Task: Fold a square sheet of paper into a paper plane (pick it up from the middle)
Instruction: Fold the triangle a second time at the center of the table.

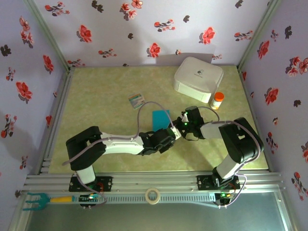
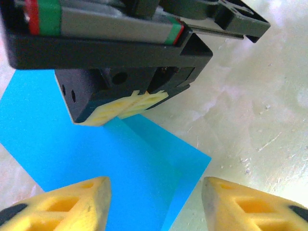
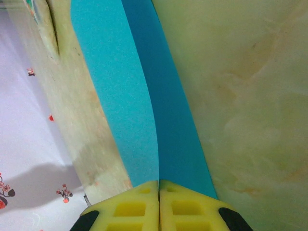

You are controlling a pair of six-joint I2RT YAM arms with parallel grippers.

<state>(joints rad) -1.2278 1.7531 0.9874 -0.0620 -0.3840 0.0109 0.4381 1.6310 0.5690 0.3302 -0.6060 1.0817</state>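
Floral-papered walls are enclosing a pale green marbled bench [image 1: 96, 120].

Top view, count: one square sheet of paper [image 1: 160, 119] lying mid-bench, one printed card [image 1: 136, 99], one white rounded box [image 1: 198, 78], one orange-capped bottle [image 1: 218, 100], and one tape roll [image 1: 153, 196] on the front rail. The left claw [image 1: 169, 134] and right claw [image 1: 180, 124] are crowding the sheet's near edge, so a knock between them is a risk.

Left wrist view: the left claw [image 2: 154, 202] is standing half open, gripping nothing and hovering over the sheet [image 2: 62, 144]. The right claw [image 2: 126, 107] is pinching a raised flap. Pressing off-line would likely skew the crease.

Right wrist view: the right claw [image 3: 159, 204] is closed tight on the sheet [image 3: 120, 82] at its edge. The flap is bowing, uncreased. In my judgement, a hard pull is risking a tear or a slip.
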